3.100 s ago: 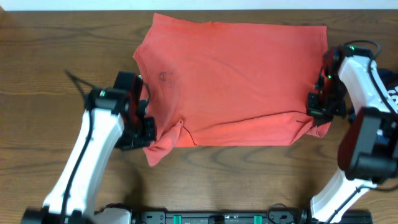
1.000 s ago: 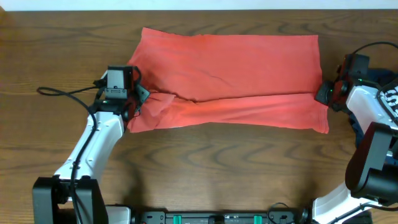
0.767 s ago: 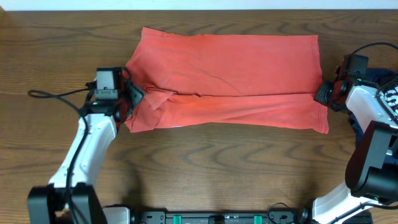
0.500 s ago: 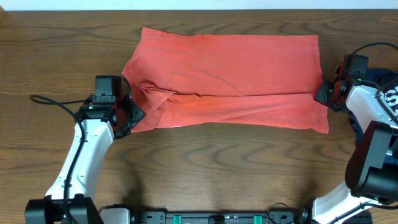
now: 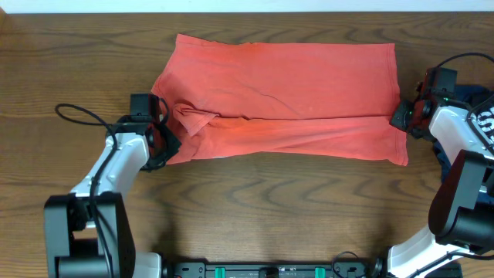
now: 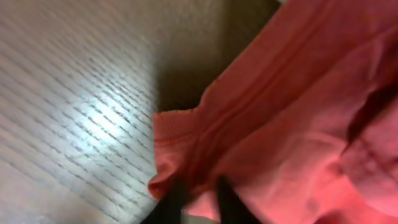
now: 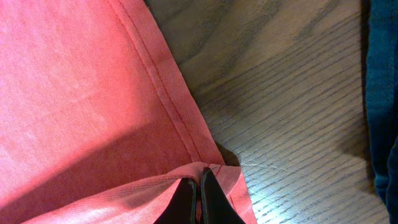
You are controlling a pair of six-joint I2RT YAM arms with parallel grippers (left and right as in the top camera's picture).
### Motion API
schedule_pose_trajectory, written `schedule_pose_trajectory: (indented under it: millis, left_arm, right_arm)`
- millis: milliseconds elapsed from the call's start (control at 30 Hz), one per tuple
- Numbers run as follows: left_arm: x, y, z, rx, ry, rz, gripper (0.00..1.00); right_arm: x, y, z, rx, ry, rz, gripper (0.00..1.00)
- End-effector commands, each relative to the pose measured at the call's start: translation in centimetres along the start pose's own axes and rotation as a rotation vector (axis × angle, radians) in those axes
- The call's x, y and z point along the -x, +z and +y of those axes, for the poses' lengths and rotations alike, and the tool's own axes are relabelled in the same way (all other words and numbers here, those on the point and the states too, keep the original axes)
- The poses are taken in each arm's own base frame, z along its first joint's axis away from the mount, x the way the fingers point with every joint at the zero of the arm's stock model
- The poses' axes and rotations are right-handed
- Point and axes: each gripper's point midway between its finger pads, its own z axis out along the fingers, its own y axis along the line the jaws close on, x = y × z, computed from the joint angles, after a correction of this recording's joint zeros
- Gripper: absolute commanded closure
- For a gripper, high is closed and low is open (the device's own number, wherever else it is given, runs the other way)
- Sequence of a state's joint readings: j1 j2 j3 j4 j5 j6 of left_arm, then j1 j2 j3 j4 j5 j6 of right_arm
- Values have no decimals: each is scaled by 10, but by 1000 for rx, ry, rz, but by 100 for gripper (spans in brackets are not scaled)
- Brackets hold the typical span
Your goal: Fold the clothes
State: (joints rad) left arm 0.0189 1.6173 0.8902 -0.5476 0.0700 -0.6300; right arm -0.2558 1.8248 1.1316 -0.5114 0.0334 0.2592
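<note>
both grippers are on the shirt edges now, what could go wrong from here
1. The left gripper pinches only the sleeve hem of the red-orange cotton T-shirt, beside a bunched wrinkle. Pulling may drag that crumple into the fold.
2. The right gripper grips just the tip of the folded hem corner, so the fabric could slip out.

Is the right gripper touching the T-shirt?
Touching. The right wrist view shows the right gripper pinched shut on the hem of the T-shirt.
</note>
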Motion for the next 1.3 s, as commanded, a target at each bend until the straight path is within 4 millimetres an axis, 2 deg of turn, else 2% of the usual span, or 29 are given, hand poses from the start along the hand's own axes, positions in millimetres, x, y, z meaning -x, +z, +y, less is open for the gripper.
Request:
schedule_pose_trajectory:
  millis: [0, 100, 167, 433, 667, 767, 900, 933, 1100, 1233, 1267]
  left_arm:
    - [0, 3, 3, 9, 23, -2, 94]
    - [1, 2, 5, 16, 31, -7, 94]
    - [3, 2, 13, 50, 24, -15, 94]
    - [25, -15, 72, 233, -89, -91, 94]
    - [16, -22, 87, 256, -126, -47, 94]
    - [9, -22, 87, 252, -125, -15, 94]
    - [5, -23, 73, 176, -73, 28, 77]
    - [6, -27, 69, 156, -55, 28, 76]
    - [24, -53, 57, 102, -55, -57, 75]
    - [38, -74, 34, -30, -20, -147, 74]
    - [40, -78, 26, -73, -8, -156, 71]
  right_arm:
    - [2, 1, -3, -9, -1, -2, 99]
    - [2, 1, -3, -9, -1, -3, 99]
    - [1, 1, -3, -10, -1, -2, 99]
    - [2, 1, -5, -17, -1, -4, 99]
    - [2, 1, -2, -6, -2, -2, 99]
    - [1, 1, 3, 22, -15, 3, 99]
    - [0, 1, 3, 26, -17, 5, 99]
    - [0, 1, 4, 31, -17, 6, 99]
    - [1, 1, 9, 58, -32, 3, 99]
    - [1, 1, 10, 62, -34, 1, 99]
    - [1, 0, 12, 63, -38, 1, 99]
